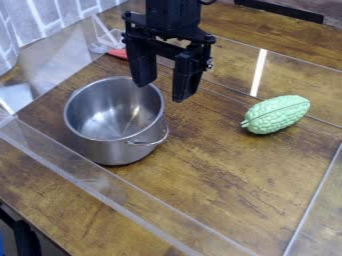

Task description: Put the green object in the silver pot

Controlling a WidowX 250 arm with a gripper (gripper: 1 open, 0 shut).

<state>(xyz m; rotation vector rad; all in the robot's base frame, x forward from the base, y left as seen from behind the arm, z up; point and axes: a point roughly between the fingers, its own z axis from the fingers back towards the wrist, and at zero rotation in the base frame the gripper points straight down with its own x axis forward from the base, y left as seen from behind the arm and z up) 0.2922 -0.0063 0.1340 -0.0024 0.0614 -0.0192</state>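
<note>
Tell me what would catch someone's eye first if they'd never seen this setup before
The shiny silver pot stands out first, sitting empty on the left of the wooden table. Next is the green object, bumpy and bright, lying alone on the right, well apart from the pot. The black pincer hangs open over the pot's far rim, holding nothing.

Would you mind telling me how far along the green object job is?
Nothing looks done yet: the green object lies on the wooden table, right of the silver pot, which looks empty. The gripper hangs open and empty over the pot's rim. Grasping, carrying and dropping remain.
</note>
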